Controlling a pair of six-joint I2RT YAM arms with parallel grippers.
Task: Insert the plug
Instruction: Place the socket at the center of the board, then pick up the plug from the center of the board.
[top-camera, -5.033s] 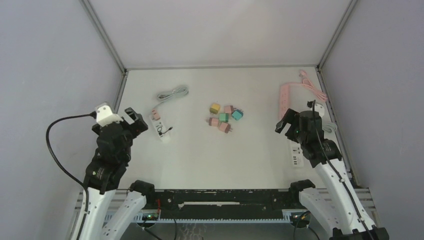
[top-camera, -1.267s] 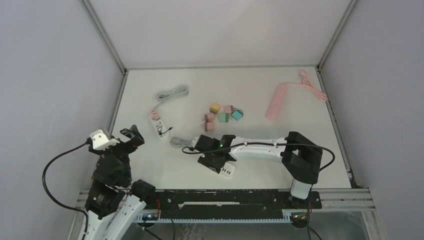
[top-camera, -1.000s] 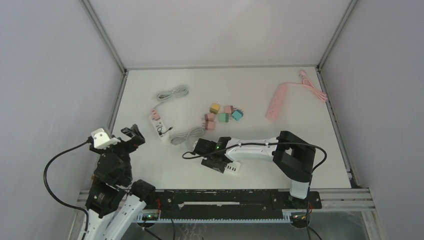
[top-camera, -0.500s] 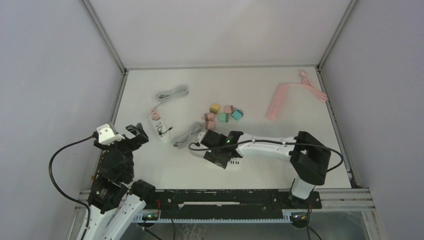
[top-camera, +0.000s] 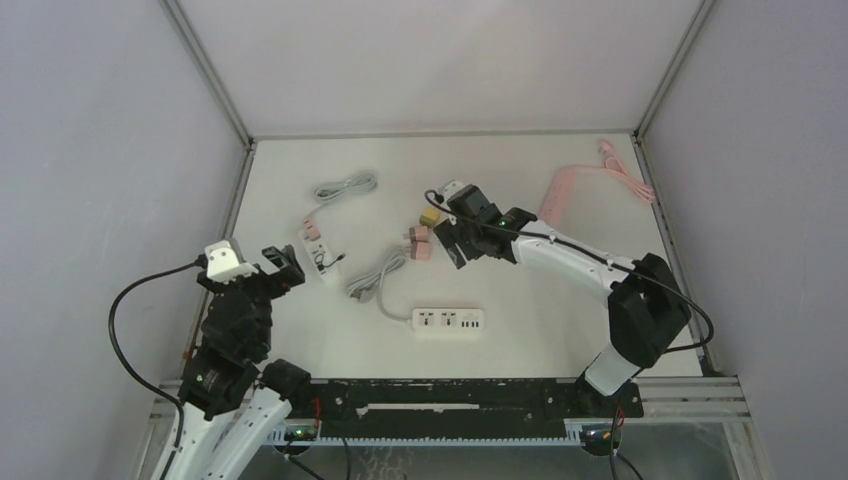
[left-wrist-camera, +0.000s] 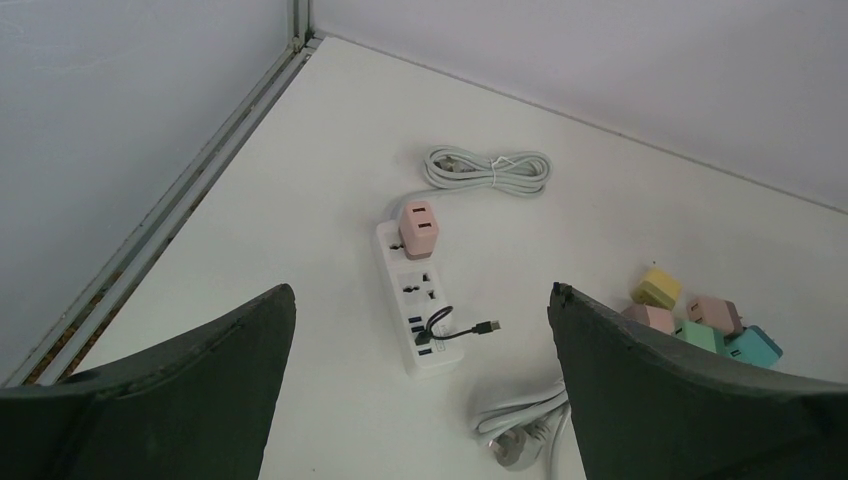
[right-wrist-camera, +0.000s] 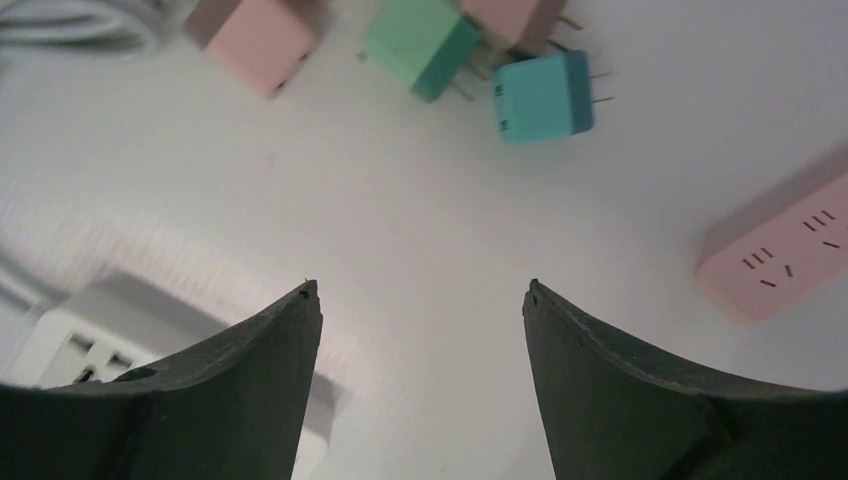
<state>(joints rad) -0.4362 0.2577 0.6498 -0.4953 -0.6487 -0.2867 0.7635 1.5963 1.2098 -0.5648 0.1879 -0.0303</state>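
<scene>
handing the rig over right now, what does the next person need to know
Left gripper: open, empty, over the table's left front.
Right gripper: open, empty, above bare table just short of the loose plugs.
Things: green plug, teal plug and pink plug lie loose mid-table. The big white power strip lies near the front with nothing plugged in. The pink power strip is at the back right. The small white strip on the left already carries a pink charger.
Done: no loose plug gripped or inserted.
Left: grip one plug and push it into a free socket, probably on the big white strip.
</scene>
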